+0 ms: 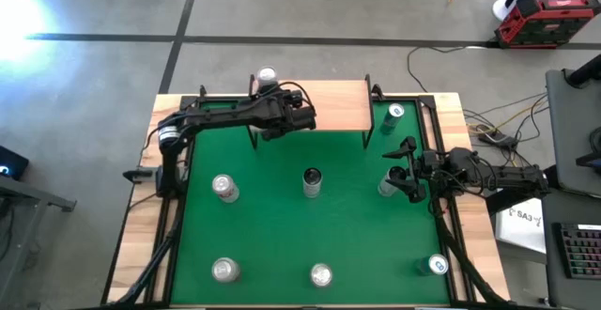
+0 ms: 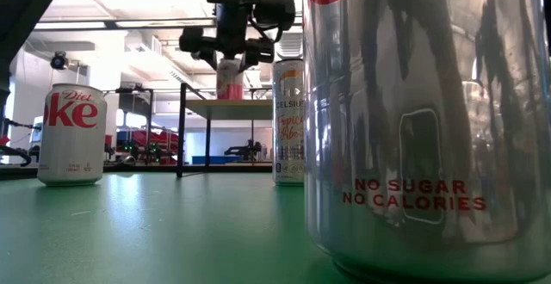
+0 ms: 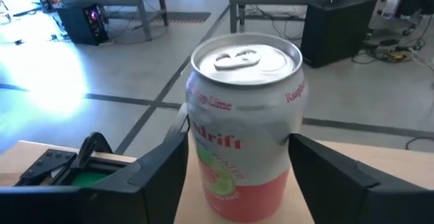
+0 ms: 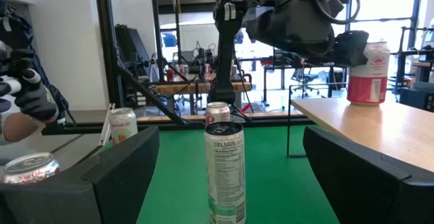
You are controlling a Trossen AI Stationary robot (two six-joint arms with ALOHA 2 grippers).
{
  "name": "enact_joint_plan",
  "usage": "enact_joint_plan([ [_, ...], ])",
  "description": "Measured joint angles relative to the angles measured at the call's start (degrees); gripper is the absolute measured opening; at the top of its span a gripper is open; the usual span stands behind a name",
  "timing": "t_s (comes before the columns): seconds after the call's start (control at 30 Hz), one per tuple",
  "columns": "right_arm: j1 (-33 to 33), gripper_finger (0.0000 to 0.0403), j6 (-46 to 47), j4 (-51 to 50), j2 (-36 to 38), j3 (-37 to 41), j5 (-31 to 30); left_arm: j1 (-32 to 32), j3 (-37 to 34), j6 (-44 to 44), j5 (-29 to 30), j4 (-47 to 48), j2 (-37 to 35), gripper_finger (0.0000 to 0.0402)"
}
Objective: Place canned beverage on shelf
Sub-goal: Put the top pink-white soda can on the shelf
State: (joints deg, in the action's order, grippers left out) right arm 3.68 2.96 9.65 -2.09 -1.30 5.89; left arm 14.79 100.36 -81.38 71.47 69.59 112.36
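At upper centre of the overhead frame, the left gripper (image 1: 268, 92) straddled, fingers apart, a pink sparkling-water can (image 3: 245, 125) upright on the wooden shelf (image 1: 333, 108); the right gripper (image 1: 402, 171) waited open at mid-right.

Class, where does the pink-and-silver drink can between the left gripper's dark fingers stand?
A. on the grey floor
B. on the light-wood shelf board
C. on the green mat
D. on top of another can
B: the pink-and-silver can stands upright on the light-wood shelf board, with the left gripper around it.

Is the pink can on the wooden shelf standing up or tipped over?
Standing up. The pink can sits upright on the shelf, lid facing up, between the left gripper's fingers.
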Motion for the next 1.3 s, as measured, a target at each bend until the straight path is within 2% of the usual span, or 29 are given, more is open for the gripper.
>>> enact_joint_plan([
  [0.2, -0.01, 0.0357, 0.00, 0.00, 0.02, 0.02, 0.00, 0.04, 0.00, 0.15, -0.23, 0.01, 0.00, 0.0228],
  [0.33, 0.00, 0.0357, 0.00, 0.01, 0.00, 0.00, 0.01, -0.11, 0.00, 0.06, -0.59, 1.12, 0.00, 0.0243],
  [0.47, 0.00, 0.0357, 0.00, 0.01, 0.00, 0.00, 0.00, -0.08, 0.01, -0.06, -0.90, 1.41, 0.00, 0.0286],
  [0.67, 0.00, 0.0357, 0.00, 0.00, 0.02, 0.00, 0.00, 0.66, 0.02, -0.06, -0.93, 0.28, 0.00, 0.0379],
  [0.73, -0.01, 0.0357, 0.00, 0.00, 0.00, 0.01, 0.00, 1.08, 0.02, 0.77, -0.97, -1.03, 0.00, 0.0394],
  [0.87, -0.02, 0.0357, 0.00, 0.00, 0.02, 0.00, 0.02, 1.61, -0.35, 5.39, -0.98, -5.01, 0.02, 0.0386],
  [1.0, -0.02, 0.0357, 0.00, 0.01, 0.00, 0.00, 0.00, 2.11, -0.35, 9.73, -1.64, -8.41, 0.04, 0.0395],
  [1.3, -0.02, 0.0357, 0.00, 0.00, 0.00, 0.00, 0.00, 4.78, -0.37, 10.43, -3.43, -9.24, 0.04, 0.0400],
])
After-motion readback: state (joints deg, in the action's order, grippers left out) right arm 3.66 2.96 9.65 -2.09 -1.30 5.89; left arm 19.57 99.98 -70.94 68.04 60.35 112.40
